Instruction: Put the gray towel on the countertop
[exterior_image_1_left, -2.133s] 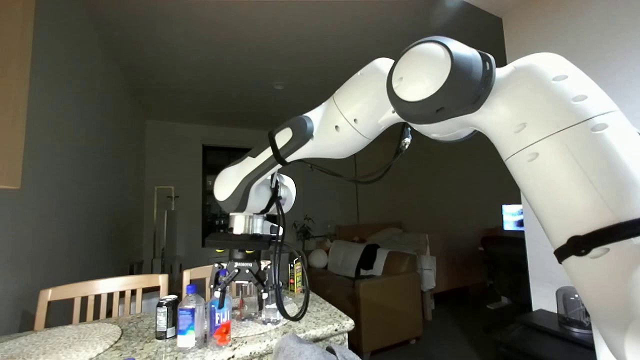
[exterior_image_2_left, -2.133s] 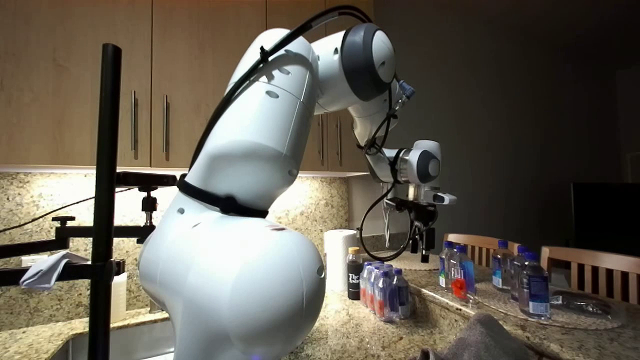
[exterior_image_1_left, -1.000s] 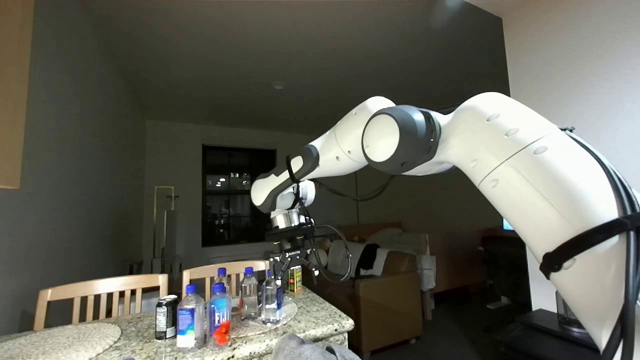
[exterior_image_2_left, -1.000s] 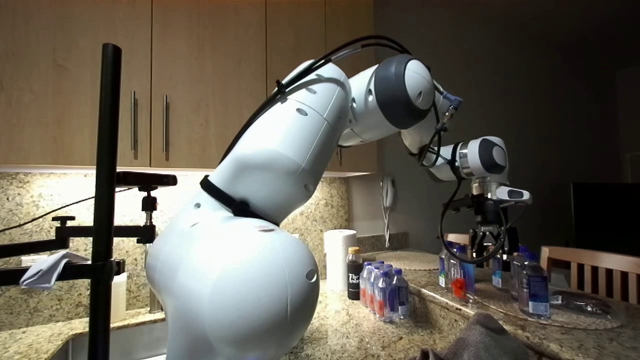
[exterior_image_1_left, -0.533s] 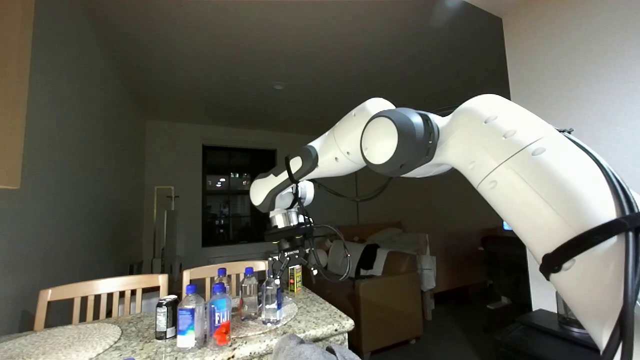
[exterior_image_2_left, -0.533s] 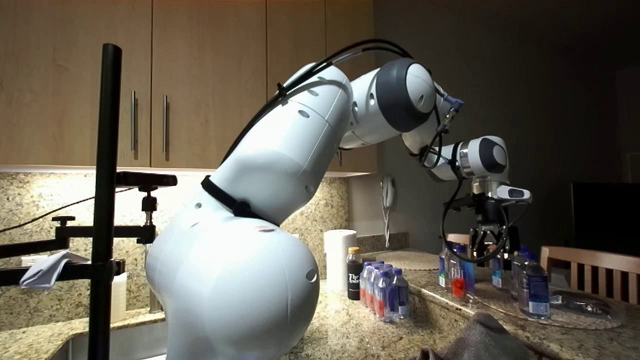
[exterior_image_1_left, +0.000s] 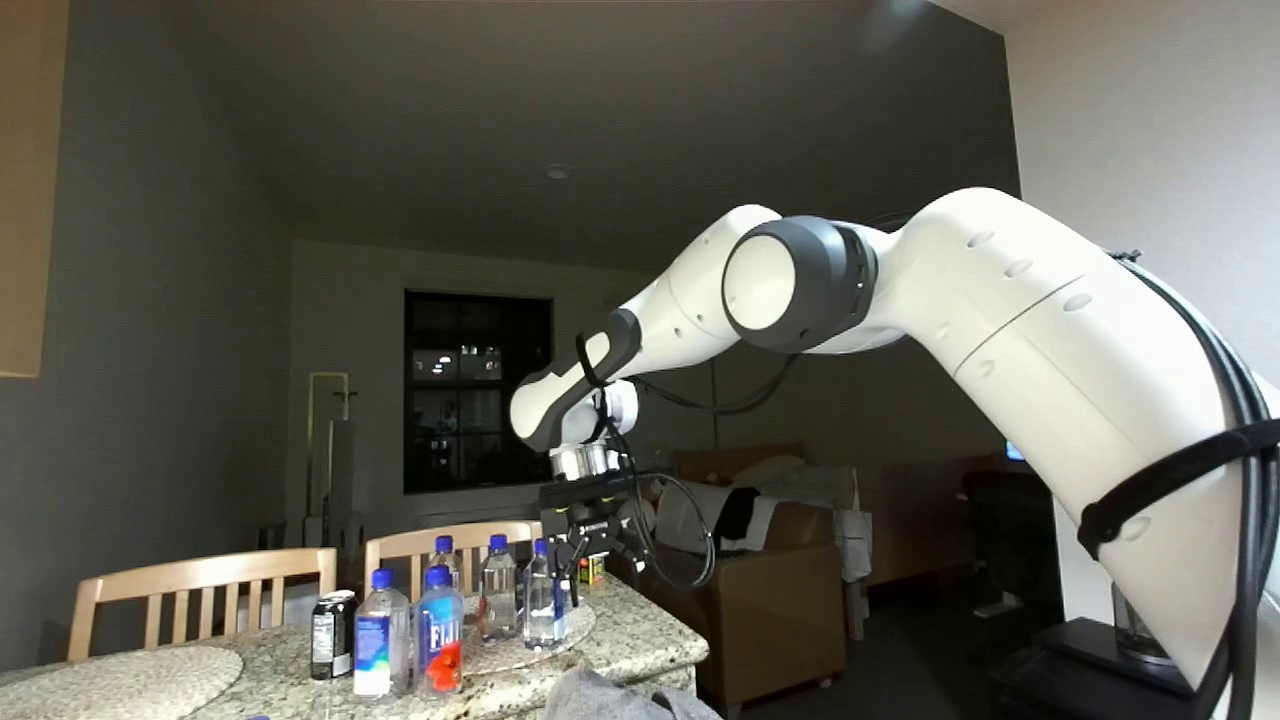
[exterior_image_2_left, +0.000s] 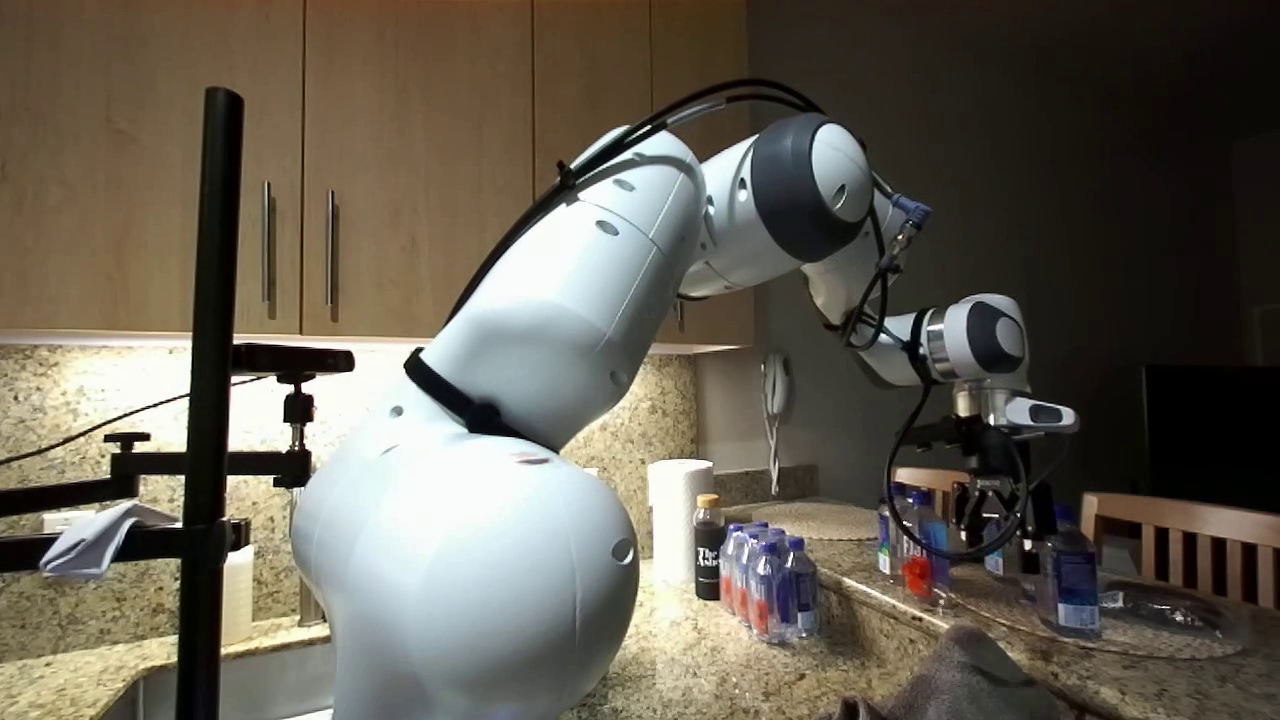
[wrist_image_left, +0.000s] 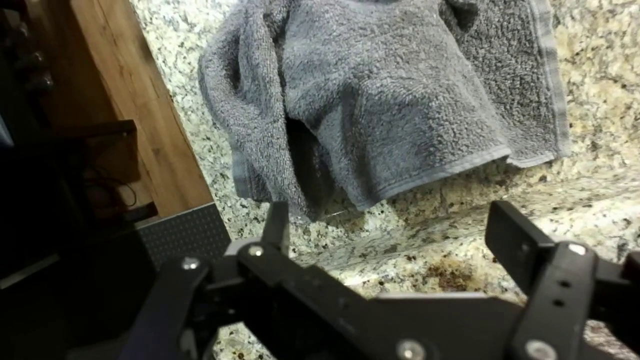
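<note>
Towel (wrist_image_left: 400, 100) is cut off at the border in all three views.

The gray towel (wrist_image_left: 395, 95), rumpled and peaked, lies on the speckled beige countertop (wrist_image_left: 602, 107).

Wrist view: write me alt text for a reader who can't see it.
A rumpled gray towel lies on a speckled stone countertop, filling the upper middle of the picture and running off the top. Below, the black robot fingers stand wide apart, gripping nothing. Brown wood shows past the stone's edge at left.
</note>
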